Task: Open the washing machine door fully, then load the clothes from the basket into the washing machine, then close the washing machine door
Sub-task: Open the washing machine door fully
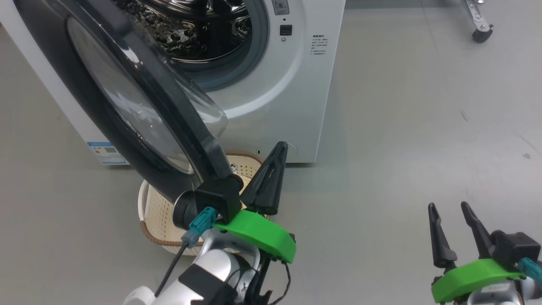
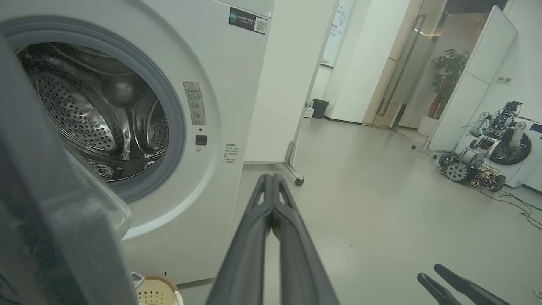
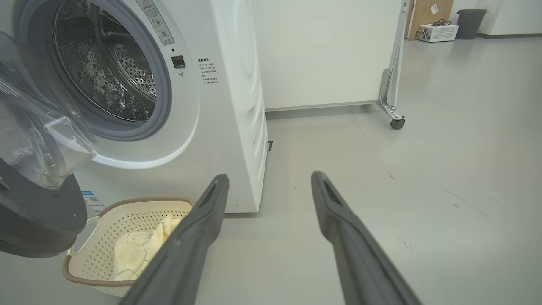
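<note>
The step in hand seems to be the first one, the opening of the door (image 1: 131, 101). It stands swung out from the washer (image 1: 275, 84) at an angle, so the drum (image 1: 199, 25) is already open to sight, but the door does not look fully open. The left gripper (image 1: 279, 149) has its two fingers pressed together and holds nothing. It stands just beside the free edge of the door, on the side of the glass bowl, with its fingers pointing toward the front of the washer. Whether it touches the rim cannot be told from these views. The next move probably calls for a push of the closed fingers against the inner side of the rim, to swing the door further out and away from the opening. The right gripper (image 1: 449, 207) is wide open and empty, low at the right, well apart from the door. The basket (image 1: 146, 214) sits on the floor just in front of the washer, partly under the door and under the left gripper. The clothes (image 3: 135, 250) lie inside it, not yet loaded.
</note>
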Robot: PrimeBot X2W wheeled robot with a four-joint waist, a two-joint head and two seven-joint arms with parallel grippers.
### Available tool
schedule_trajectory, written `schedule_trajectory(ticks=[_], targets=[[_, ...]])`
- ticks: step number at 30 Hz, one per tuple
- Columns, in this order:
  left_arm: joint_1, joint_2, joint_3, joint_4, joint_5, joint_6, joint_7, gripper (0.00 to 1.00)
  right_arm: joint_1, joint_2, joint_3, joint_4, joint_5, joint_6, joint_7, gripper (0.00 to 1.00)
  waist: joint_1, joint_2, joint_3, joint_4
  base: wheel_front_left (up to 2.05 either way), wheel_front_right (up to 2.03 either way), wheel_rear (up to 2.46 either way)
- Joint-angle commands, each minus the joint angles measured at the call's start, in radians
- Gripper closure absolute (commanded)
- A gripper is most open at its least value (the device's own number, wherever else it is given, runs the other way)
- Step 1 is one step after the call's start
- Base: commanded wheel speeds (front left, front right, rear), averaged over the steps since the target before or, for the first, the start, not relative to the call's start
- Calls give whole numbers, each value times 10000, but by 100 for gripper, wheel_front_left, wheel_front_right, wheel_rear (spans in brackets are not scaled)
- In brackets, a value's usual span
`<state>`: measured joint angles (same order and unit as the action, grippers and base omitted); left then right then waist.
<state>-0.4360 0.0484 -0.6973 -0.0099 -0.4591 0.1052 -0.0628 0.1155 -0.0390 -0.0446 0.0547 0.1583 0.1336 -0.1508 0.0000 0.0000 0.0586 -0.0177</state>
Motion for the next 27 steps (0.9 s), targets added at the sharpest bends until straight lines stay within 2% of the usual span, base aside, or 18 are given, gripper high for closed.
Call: schedule_trajectory(ticks=[1,14,27], targets=[[-317,20,271,204,-101,178,-133,100,-437,-112,242,-274,15,-29,-76,0,0,0,-13,-55,0,0,0],[-841,19,503,2647,-640,564,-720,100,-455,-112,235,-366,-23,-29,-8,0,0,0,150,-89,0,0,0],[-992,123,666,2999,-728,634,-1094,100,-534,-112,183,-400,12,-29,-12,0,0,0,299,67,0,0,0]])
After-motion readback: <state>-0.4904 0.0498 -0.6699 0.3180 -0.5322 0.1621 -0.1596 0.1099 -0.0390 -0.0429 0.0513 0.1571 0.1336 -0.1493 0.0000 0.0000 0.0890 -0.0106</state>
